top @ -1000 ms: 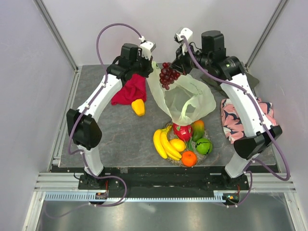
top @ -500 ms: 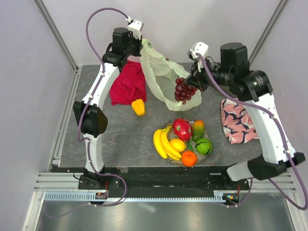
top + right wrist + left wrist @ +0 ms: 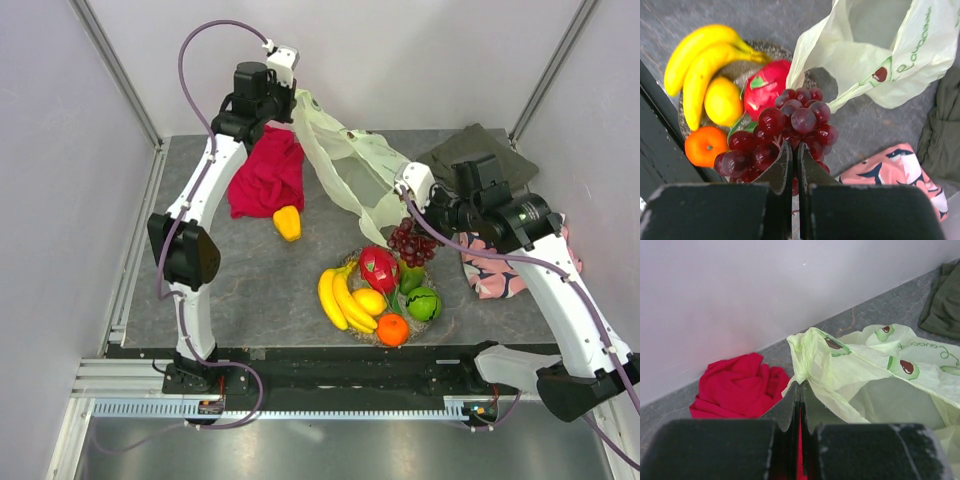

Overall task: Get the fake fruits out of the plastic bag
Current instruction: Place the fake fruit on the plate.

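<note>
My left gripper (image 3: 293, 97) is shut on the rim of the pale yellow-green plastic bag (image 3: 350, 165) and holds it up at the back; the same bag (image 3: 875, 380) shows in the left wrist view, pinched at my left gripper (image 3: 801, 385). My right gripper (image 3: 412, 215) is shut on the dark purple grapes (image 3: 411, 242), held above the dish's right side. In the right wrist view my right gripper (image 3: 794, 146) grips the grapes (image 3: 785, 132). On the dish (image 3: 434, 277) lie the banana bunch (image 3: 338, 297), dragon fruit (image 3: 378, 268), lemon (image 3: 369, 301), orange (image 3: 393, 329) and melon (image 3: 424, 303).
A red cloth (image 3: 268, 175) and a small yellow-orange fruit (image 3: 287, 222) lie at the back left. An olive cloth (image 3: 480, 155) is at the back right, and a pink patterned cloth (image 3: 490, 270) lies on the right. Walls enclose the table.
My right gripper has carried the grapes out of the bag, forward and down, still well above the dish. The left gripper lifted the bag's rim.
</note>
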